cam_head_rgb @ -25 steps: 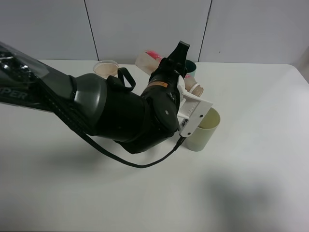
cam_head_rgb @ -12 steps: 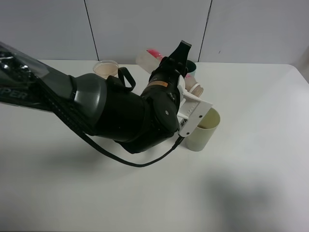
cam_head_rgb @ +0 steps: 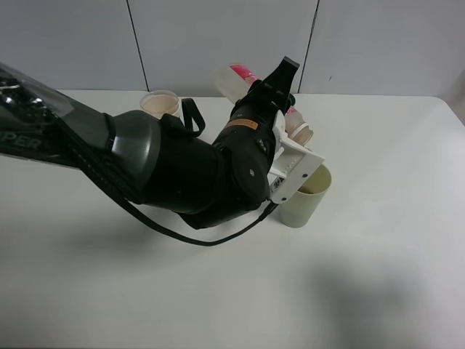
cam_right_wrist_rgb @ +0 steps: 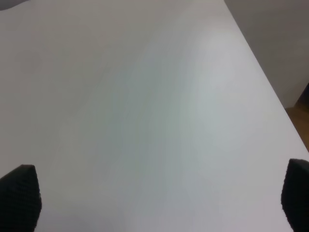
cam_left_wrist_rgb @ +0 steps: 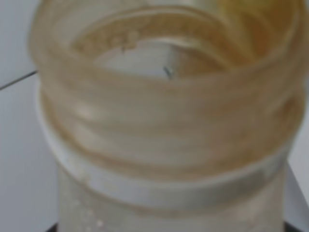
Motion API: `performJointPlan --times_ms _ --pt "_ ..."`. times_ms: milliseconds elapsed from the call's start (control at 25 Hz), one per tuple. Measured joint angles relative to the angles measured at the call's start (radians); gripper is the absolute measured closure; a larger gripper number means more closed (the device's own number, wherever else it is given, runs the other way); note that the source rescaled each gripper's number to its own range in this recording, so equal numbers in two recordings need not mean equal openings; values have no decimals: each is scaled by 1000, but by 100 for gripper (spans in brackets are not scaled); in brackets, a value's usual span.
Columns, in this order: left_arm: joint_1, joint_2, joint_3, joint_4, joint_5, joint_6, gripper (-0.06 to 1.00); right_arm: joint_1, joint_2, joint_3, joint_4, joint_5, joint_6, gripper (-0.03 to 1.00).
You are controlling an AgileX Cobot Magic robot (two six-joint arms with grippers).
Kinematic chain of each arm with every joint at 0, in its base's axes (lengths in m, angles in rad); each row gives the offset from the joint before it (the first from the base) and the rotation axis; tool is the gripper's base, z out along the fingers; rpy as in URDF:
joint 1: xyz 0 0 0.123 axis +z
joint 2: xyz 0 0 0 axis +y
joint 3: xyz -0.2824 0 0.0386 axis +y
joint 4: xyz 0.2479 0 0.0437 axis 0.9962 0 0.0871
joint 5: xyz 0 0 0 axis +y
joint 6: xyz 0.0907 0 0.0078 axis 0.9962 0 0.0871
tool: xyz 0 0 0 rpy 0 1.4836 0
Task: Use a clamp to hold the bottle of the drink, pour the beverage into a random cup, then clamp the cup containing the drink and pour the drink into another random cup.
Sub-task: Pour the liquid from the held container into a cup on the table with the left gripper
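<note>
Table: white, smooth and matte (cam_head_rgb: 392,254), with a pale panelled wall (cam_head_rgb: 218,36) behind it.
Back left: a small white cup (cam_head_rgb: 160,103) stands upright near the back edge, just behind the left arm.
In the way: the bulky black left arm (cam_head_rgb: 167,171) reaches in from the left edge and covers the middle of the table. A black cable (cam_head_rgb: 196,243) loops under it.
Left gripper: (cam_head_rgb: 270,102) clamped on the body of the bottle, with one black finger jutting up past it toward the wall.
Bottle: (cam_head_rgb: 236,77) held off the table and tilted, base high toward the wall, open neck lower and aimed at the yellow-green cup. It is translucent plastic with a pink-red band near the base. In the left wrist view the neck (cam_left_wrist_rgb: 164,121) fills the frame – wide, round, ridged with threads, a white ring below, all blurred and amber-tinted.
Bracket: an angular white plastic bracket (cam_head_rgb: 294,163) on the wrist overlaps the cup's near rim in the high view.
Yellow-green cup: (cam_head_rgb: 305,198) upright, right of centre, just below the bottle's mouth – plain, pale, tapered.
Drink: a thin brownish patch (cam_head_rgb: 314,188) shows inside the cup; its level cannot be told.
Right gripper: (cam_right_wrist_rgb: 157,198) black textured fingertips (cam_right_wrist_rgb: 19,193) stand wide apart with nothing between them, over bare white table.
</note>
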Motion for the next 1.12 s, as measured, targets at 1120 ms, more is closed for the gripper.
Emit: performJointPlan --times_ms 1120 --pt "0 0 0 179 -36 0 93 0 0 0 -1 0 0 -3"
